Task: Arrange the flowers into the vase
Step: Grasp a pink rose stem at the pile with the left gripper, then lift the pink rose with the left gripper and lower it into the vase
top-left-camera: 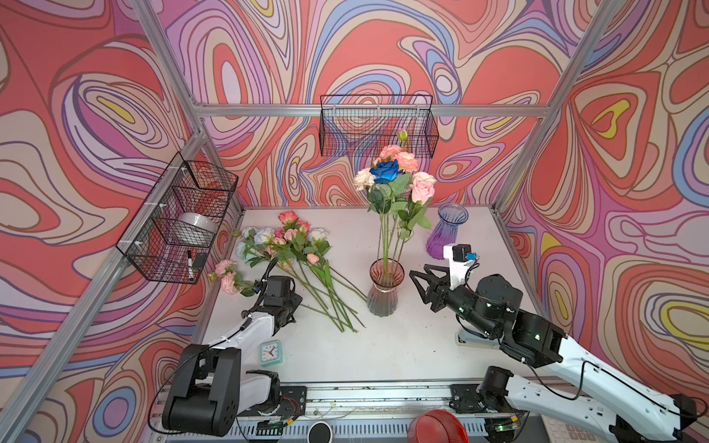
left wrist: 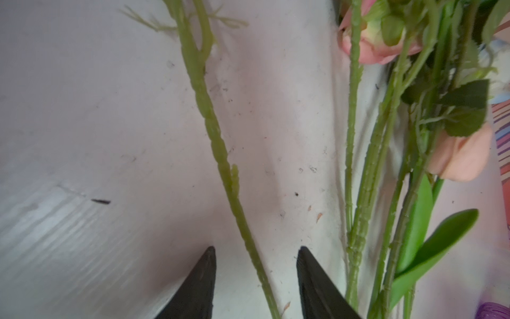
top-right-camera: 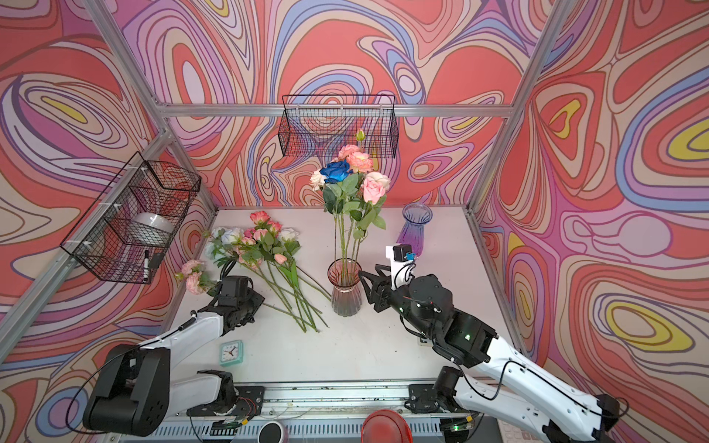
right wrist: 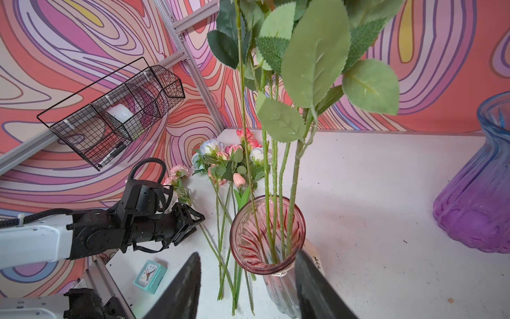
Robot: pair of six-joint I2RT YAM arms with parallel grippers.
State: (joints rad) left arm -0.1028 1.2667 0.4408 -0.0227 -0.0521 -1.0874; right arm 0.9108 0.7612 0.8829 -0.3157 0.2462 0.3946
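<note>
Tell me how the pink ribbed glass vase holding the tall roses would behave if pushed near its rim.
The pink ribbed glass vase is likely top-heavy: the tall roses rise well above its narrow body, so a rim push may tip it. Being glass, it probably slides on the smooth white table and could break if toppled.

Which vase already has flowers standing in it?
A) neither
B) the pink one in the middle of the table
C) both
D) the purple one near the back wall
B: in a top view the pink vase holds several upright flowers, while the purple vase behind it stands with nothing in it.
</note>
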